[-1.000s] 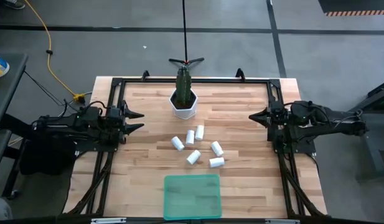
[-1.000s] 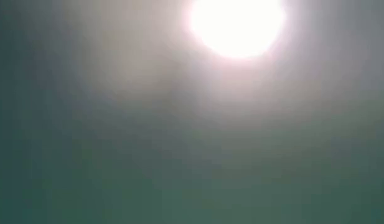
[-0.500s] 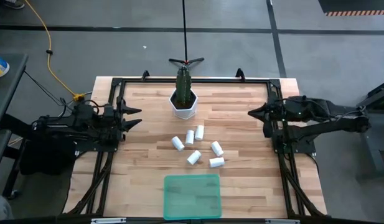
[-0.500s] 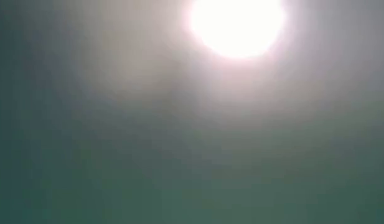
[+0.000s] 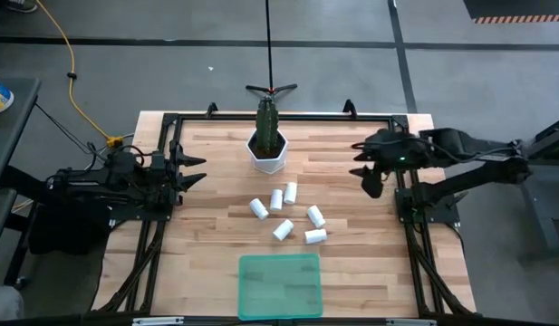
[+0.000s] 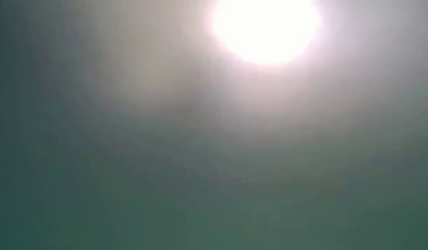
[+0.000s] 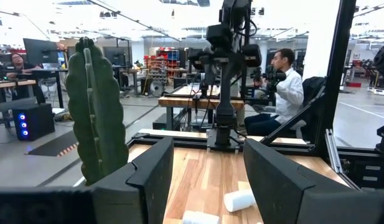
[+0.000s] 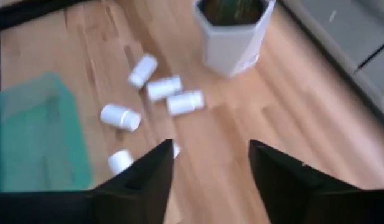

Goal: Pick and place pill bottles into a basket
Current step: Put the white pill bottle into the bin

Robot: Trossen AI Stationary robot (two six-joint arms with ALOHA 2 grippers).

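Wood-plank table (image 5: 351,217) on grey floor. Six pill bottles (image 5: 281,214) lie loose mid-table, none in the basket (image 5: 279,285) at the near edge. White plant pot (image 5: 267,152) sits at the far side. Left tool (image 5: 196,170) waits at the left edge, fingers apart, empty. Right tool (image 5: 359,166) is over the right side, fingers apart, empty. Left wrist view alone shows the room: a seated person (image 7: 285,93) and desks (low view is only glare).

The high view is looking down at a slant on the whole table (image 5: 351,181). The low view is showing only glare. The left wrist view is facing level across the table; the right is tilting down. Both are sharing the bottles (image 8: 121,117); only the right is showing the pot (image 8: 232,43).
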